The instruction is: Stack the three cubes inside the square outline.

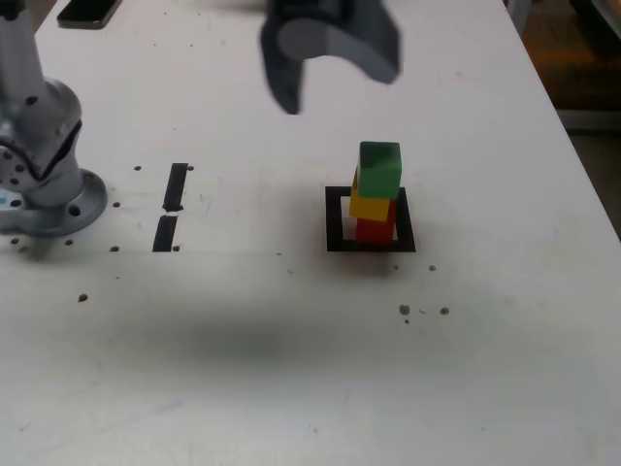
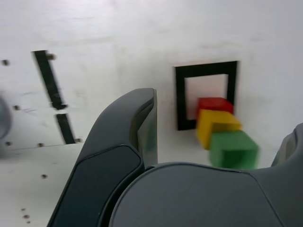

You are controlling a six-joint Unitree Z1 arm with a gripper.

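— How many blocks, and where?

— Three small matte cubes in one column: the red cube at the bottom, the yellow cube on it, the green cube on top. Each upper one sits slightly askew. The stack stands inside the one black tape square outline with a white centre, just right of the middle of the exterior frame, toward the outline's right-hand side.

— Anything else on the white table?

— Two short black tape bars end to end at left of centre, scattered small dark holes, and the grey arm base at the left edge. A dark flat object lies at the upper left corner.

— And the dark grey gripper?

— Blurred, high at top centre, above and left of the stack, its jaws spread apart and holding nothing — clear of the cubes.
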